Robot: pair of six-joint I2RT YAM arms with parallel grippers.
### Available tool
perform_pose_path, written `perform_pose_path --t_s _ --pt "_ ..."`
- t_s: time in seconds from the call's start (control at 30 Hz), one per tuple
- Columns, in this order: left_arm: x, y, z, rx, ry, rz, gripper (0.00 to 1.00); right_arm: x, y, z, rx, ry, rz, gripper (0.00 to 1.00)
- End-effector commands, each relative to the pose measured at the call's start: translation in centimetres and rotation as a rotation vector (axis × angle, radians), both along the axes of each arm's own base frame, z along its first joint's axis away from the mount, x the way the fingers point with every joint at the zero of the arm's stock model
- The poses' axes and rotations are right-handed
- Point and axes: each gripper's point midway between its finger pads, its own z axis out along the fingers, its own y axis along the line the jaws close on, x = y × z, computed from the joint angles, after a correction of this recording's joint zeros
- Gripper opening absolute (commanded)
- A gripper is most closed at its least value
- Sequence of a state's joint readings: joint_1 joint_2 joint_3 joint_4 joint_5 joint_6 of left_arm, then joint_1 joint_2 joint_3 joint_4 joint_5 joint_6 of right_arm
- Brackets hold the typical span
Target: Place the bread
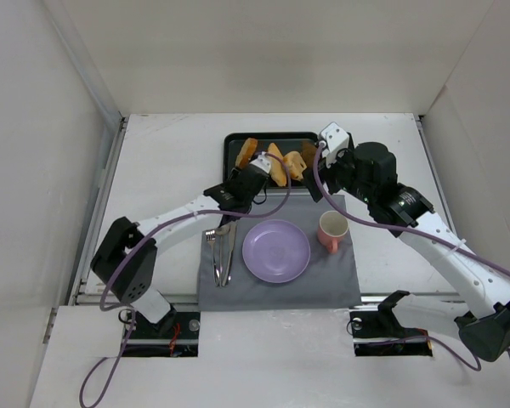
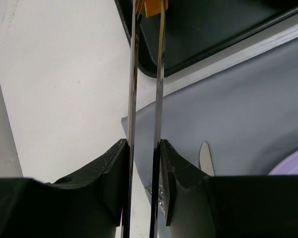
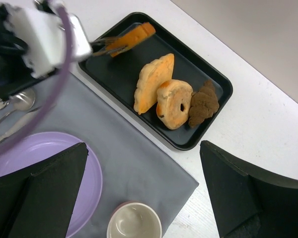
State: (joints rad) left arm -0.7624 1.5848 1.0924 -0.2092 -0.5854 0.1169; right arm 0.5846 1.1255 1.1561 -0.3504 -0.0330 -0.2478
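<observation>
Nearest the arm bases, a grey mat [image 1: 340,280] carries cutlery [image 1: 221,251], a bare purple plate [image 1: 276,252] and a pink cup [image 1: 332,231]. Above the mat's far edge, the right gripper [image 3: 143,145] hangs with its jaws spread wide, holding nothing. Beyond, in the black tray [image 3: 114,74], the left gripper [image 2: 149,12] is clamped on the narrow golden bread [image 3: 134,35] at the tray's left end, while a half-moon pastry sits mid-tray, ungripped, tilted against a ring-shaped roll [image 3: 175,104] beside a dark brown piece [image 3: 203,101].
</observation>
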Motion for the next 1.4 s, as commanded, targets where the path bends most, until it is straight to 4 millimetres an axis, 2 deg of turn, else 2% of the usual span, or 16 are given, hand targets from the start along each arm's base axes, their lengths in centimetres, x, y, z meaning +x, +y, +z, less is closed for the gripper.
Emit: perform_pose_path --t_s 0.0,0.07,0.1,0.2,0.4,0.43,0.57,0.7,0.87,0.93,1.17,1.37 --pt "-1.1 0.6 5.5 -0.13 -0.114 0.053 0.02 0.1 0.0 2.3 0.044 -0.071 -0.016 1.0" --pt "-1.8 0.8 6.6 -0.175 -0.118 0.053 0.02 0.2 -0.2 1.9 0.036 -0.065 -0.025 1.0" --pt "-2.4 0.6 8.1 -0.236 -0.136 0.056 0.01 0.3 -0.4 1.9 0.034 -0.067 -0.037 1.0" --pt "-4.5 0.1 9.8 -0.308 -0.11 0.037 0.01 0.6 -0.8 2.1 0.039 -0.074 -0.069 1.0" --pt "-11.4 -2.4 14.1 -0.63 0.031 -0.096 0.0 1.0 -1.4 2.3 0.035 -0.088 -0.109 1.0" --pt "-12.0 -2.8 13.8 -0.648 0.066 -0.106 0.0 1.0 -1.4 2.3 0.035 -0.088 -0.109 1.0" --pt "-16.1 -2.1 15.7 -0.798 0.151 -0.154 0.0 1.2 -1.5 2.6 0.039 -0.097 -0.119 1.0" --pt "-19.4 -1.7 14.3 -0.801 0.315 -0.166 0.01 1.2 -1.6 2.6 0.044 -0.094 -0.131 1.0" --pt "-22.0 -2.1 12.7 -0.799 0.462 -0.195 0.02 1.4 -1.8 2.8 0.047 -0.105 -0.149 1.0" --pt "-22.3 -2.4 11.3 -0.776 0.511 -0.19 0.02 1.3 -1.9 3.1 0.053 -0.112 -0.149 1.0" --pt "-24.2 -2.6 9.1 -0.727 0.66 -0.197 0.03 1.3 -1.9 3.1 0.053 -0.112 -0.149 1.0" --pt "-25.7 -2.3 8.3 -0.712 0.737 -0.201 0.05 1.3 -1.9 3.1 0.053 -0.112 -0.149 1.0"
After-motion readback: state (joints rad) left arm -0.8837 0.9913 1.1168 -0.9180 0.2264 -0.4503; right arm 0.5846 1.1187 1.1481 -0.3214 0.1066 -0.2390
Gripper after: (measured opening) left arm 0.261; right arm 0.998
